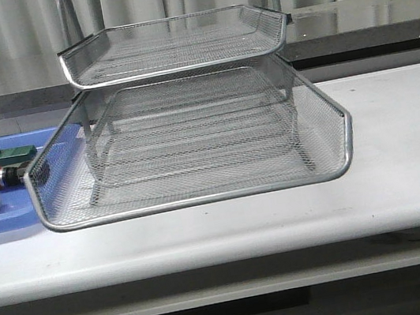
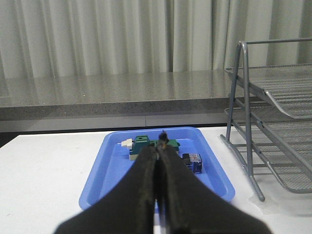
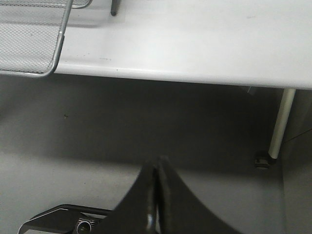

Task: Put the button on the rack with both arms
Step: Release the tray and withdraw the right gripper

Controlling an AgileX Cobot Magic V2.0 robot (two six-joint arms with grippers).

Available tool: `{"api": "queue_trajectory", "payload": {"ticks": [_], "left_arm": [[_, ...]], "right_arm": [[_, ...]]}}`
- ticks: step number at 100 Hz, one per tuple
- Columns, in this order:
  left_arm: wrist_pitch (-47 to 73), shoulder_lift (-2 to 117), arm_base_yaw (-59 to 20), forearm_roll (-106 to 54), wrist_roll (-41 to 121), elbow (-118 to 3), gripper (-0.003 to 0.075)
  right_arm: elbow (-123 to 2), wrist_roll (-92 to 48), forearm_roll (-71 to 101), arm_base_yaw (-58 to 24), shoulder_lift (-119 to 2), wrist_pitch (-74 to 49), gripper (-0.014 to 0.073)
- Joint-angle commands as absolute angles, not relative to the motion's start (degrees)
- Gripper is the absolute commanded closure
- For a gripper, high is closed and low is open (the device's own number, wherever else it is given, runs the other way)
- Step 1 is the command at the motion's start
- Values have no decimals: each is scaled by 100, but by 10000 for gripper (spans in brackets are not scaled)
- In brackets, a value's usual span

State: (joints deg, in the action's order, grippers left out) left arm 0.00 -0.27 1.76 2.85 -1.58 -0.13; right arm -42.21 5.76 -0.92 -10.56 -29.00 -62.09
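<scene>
Left black gripper (image 2: pixel 158 161) nearest lens, fingers pressed together, empty, aimed at flat blue plastic tray (image 2: pixel 97 178).
Red-headed push button (image 1: pixel 6 174) lying sideways in that tray, just left of silver wire-mesh rack (image 1: pixel 201 199); right black gripper (image 3: pixel 157 180) closed, off table edge, farther away.

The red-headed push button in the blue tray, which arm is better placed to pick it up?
Left. Its pincer faces the blue plastic tray holding the red-headed push button; the right pincer hangs off the table's edge.
</scene>
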Motion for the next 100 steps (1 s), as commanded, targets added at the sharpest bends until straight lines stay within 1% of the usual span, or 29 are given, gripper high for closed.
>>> {"api": "queue_trajectory", "payload": {"ticks": [1, 40, 61, 75, 85, 92, 100], "left_arm": [[-412, -211, 184, 268, -224, 292, 741], [-566, -211, 184, 268, -224, 217, 741], [278, 80, 184, 0, -224, -456, 741], [446, 766, 184, -231, -316, -1122, 741], [733, 1543, 184, -229, -316, -1735, 741], [1025, 2136, 184, -229, -316, -2244, 741], [1655, 2827, 184, -258, -304, -2900, 741]], "right_arm": [[-4358, 572, -156, -1039, -2922, -5945, 664], [-4358, 572, -156, -1039, -2922, -5945, 664], [-4358, 572, -156, -1039, -2922, -5945, 664], [-4358, 572, -150, -1039, -2922, -5944, 664], [-4358, 572, -150, -1039, -2922, -5944, 664], [-4358, 572, -150, -1039, -2922, -5944, 664], [-4358, 572, -150, -1039, -2922, -5944, 664]]}}
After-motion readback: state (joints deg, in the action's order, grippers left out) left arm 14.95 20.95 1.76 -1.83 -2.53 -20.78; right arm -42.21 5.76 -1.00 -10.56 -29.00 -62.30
